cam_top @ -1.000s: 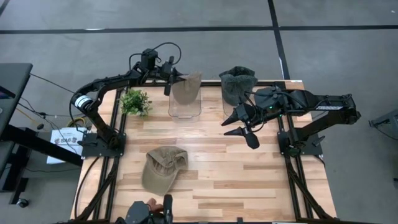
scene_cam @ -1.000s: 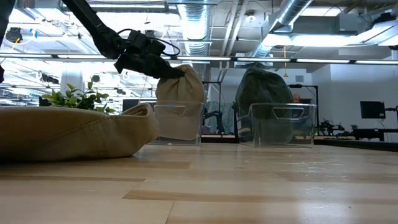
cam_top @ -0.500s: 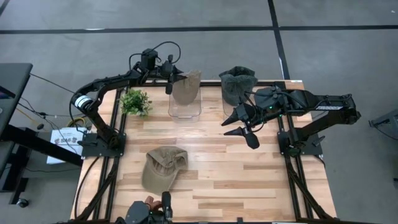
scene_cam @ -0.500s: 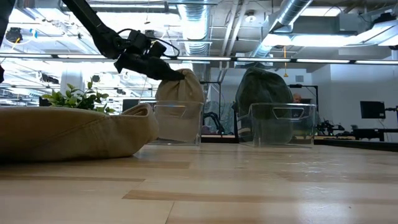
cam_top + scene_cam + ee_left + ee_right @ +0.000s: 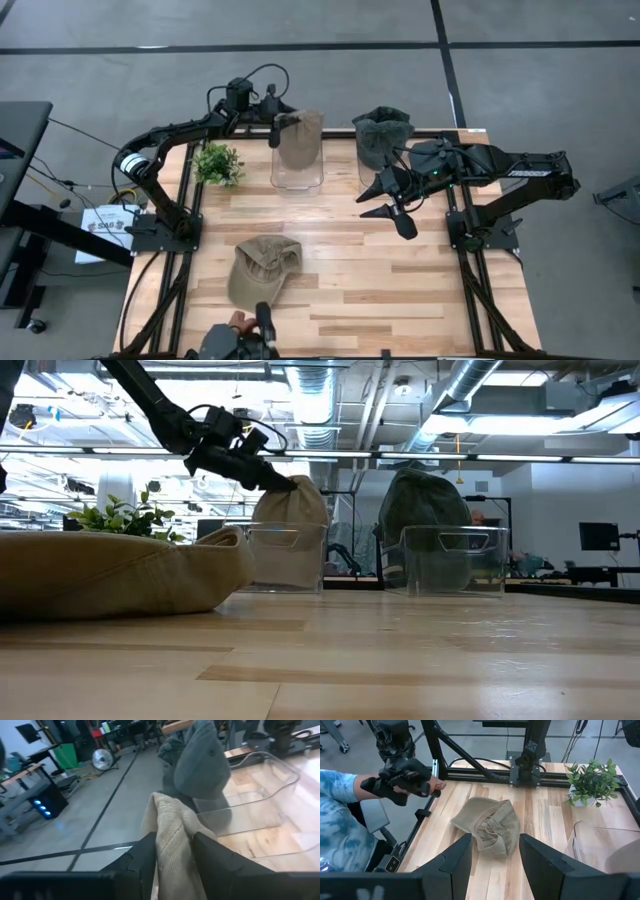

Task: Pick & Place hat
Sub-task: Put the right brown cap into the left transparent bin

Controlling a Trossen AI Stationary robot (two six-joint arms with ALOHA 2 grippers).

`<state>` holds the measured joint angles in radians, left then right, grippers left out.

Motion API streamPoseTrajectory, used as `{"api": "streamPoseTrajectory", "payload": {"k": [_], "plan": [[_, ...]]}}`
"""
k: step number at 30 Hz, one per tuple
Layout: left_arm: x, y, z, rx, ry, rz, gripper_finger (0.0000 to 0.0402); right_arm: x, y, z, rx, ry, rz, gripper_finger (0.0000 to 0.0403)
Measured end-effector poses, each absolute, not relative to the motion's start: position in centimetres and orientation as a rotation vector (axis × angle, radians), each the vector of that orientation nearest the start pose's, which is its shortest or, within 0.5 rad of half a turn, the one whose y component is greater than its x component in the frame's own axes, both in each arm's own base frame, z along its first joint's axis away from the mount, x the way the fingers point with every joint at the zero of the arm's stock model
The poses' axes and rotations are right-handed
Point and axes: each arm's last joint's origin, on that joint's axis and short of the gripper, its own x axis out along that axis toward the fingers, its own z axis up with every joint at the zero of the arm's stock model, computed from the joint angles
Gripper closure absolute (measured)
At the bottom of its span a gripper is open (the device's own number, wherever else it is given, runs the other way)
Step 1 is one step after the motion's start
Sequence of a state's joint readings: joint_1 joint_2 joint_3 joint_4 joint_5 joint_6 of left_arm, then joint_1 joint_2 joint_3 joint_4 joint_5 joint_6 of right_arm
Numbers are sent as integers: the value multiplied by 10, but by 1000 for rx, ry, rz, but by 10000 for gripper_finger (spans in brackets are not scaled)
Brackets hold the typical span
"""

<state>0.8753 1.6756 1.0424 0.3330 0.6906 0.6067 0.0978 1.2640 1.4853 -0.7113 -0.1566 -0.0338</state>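
A: Where's the hat?

B: The tan hat (image 5: 299,141) stands upright in a clear bin (image 5: 297,176) at the far edge of the pale wood table (image 5: 400,280); its ribbed cloth sits between the left gripper (image 5: 277,128) fingers, jaws parted around the fold, whether pinching I cannot tell; a second tan cap (image 5: 262,269) lies flat on the near side, alone.

A: And the rest?

B: A grey-green hat (image 5: 381,136) fills the neighbouring bin (image 5: 454,561); a small plant (image 5: 217,163) sits left of the bins; grey floor around, ducts overhead in the low view.

A: The right arm?

B: The right gripper (image 5: 385,196) hovers above mid-table, fingers spread, holding nothing; a person's hand (image 5: 402,779) grips a dark controller beyond the near edge.
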Motion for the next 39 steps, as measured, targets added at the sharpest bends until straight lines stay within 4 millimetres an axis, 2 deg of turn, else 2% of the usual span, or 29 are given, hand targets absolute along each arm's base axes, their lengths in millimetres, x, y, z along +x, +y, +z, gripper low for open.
{"api": "streamPoseTrajectory", "payload": {"k": [16,32,39], "plan": [[248,271,243,386,272,157,272,250,29,422,-19,487,257,249],[239,276,237,266,350,215,272,249,29,421,-10,505,255,249],[231,269,249,252,379,237,272,249,29,421,-10,505,256,249]]}}
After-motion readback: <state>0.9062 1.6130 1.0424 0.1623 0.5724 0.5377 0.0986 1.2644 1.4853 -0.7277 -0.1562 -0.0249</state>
